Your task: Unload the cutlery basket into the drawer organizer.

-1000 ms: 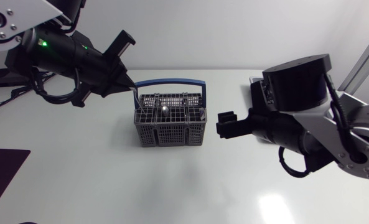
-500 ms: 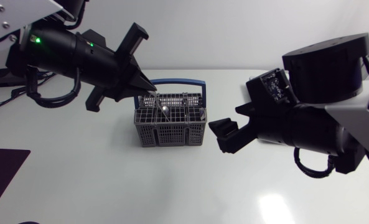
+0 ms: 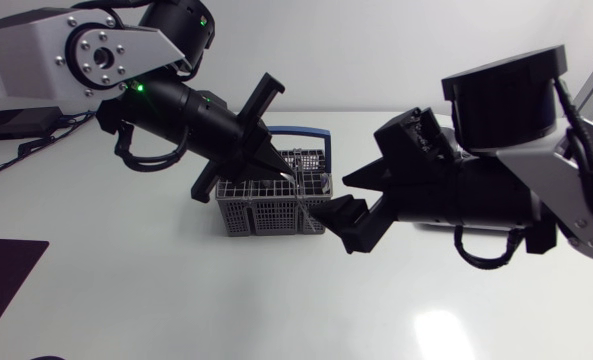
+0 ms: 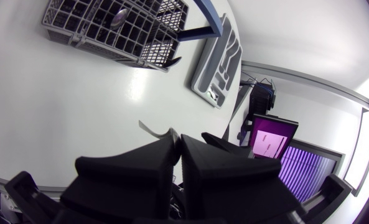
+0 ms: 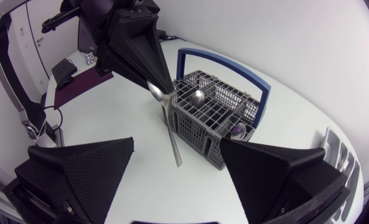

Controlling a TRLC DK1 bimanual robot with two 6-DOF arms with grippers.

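The grey wire cutlery basket with a blue handle stands mid-table. My left gripper hangs over its front, shut on a spoon. It grips the spoon near the bowl, and the handle hangs down beside the basket. In the left wrist view a metal tip sticks out ahead of that gripper. My right gripper stands open and empty at the basket's front right corner. More spoons stand in the basket. The grey drawer organizer lies to the right of the basket.
A dark mat lies at the table's front left edge. A black box and cables sit at the back left. In the head view my right arm hides the organizer.
My left arm has swung right, from the basket's back left corner to over its front, still gripping. My right gripper has moved left to the basket's front right corner.
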